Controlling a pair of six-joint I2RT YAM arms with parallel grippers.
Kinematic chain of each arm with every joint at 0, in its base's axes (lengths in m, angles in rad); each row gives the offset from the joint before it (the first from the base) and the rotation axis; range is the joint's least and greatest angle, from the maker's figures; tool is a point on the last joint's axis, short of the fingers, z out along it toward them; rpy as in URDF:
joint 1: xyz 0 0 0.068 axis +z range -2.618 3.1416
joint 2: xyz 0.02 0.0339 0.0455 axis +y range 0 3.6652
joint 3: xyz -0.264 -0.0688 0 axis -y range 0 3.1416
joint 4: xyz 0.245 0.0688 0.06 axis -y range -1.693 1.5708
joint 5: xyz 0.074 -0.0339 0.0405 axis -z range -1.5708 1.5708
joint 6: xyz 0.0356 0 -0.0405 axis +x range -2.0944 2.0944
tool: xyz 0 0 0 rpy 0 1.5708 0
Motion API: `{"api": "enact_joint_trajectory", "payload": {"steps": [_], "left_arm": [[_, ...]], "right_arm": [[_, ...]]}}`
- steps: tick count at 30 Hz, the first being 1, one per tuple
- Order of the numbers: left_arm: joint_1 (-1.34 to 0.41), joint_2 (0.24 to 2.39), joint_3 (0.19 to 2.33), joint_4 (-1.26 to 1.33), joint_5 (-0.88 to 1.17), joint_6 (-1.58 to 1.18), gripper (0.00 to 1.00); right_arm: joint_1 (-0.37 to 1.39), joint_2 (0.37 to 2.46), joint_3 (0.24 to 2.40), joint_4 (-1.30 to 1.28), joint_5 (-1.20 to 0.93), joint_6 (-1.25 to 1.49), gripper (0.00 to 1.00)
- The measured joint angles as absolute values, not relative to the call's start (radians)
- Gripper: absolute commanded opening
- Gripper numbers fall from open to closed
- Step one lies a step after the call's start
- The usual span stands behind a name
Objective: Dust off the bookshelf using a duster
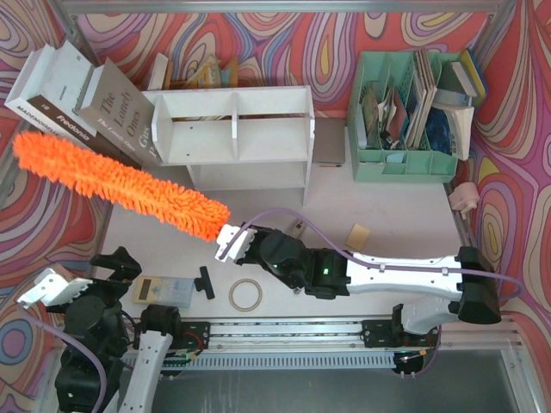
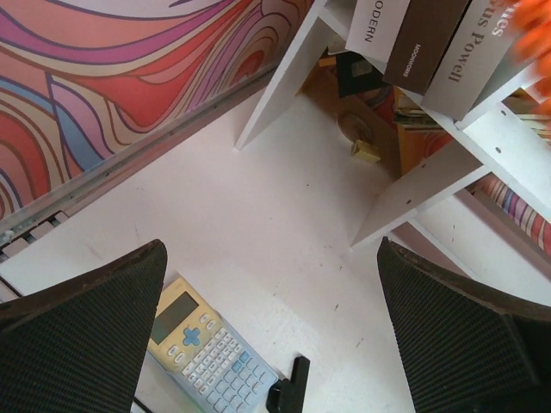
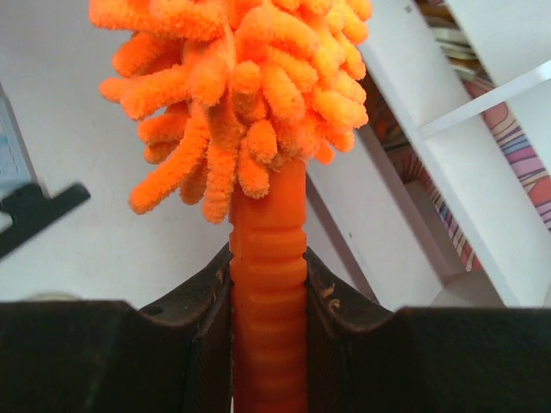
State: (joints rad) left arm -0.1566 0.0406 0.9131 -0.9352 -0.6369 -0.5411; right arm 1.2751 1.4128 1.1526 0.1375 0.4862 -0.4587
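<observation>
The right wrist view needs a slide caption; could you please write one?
Right hand grips the duster by its handle, bookshelf at right.

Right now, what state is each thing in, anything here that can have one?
right gripper, shut on the duster's handle
duster, held in the air, head angled toward the far left
left gripper, open, holding nothing
bookshelf, standing upright
books, leaning tilted at the bookshelf's left end
file organiser, upright, stuffed full
calculator, lying flat, face up
tape roll, lying flat
</observation>
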Motion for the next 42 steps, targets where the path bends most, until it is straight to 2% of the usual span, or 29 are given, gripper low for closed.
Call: {"api": "enact_joint_trajectory", "payload": {"steps": [4, 17, 28, 42], "left_arm": [[-0.157, 0.041, 0.919, -0.936, -0.628, -0.541, 0.98], [-0.156, 0.045, 0.928, -0.942, -0.625, -0.541, 0.98], [-0.156, 0.084, 0.941, -0.951, -0.579, -0.535, 0.98], [-0.156, 0.108, 0.942, -0.947, -0.486, -0.508, 0.98]], "right_arm": [[1.275, 1.412, 1.092, 0.123, 0.471, -0.503, 0.00], [1.261, 1.394, 1.093, 0.129, 0.485, -0.606, 0.00], [1.164, 1.415, 1.198, 0.142, 0.471, -0.722, 0.00], [1.143, 1.454, 1.250, 0.163, 0.437, -0.771, 0.00]]}}
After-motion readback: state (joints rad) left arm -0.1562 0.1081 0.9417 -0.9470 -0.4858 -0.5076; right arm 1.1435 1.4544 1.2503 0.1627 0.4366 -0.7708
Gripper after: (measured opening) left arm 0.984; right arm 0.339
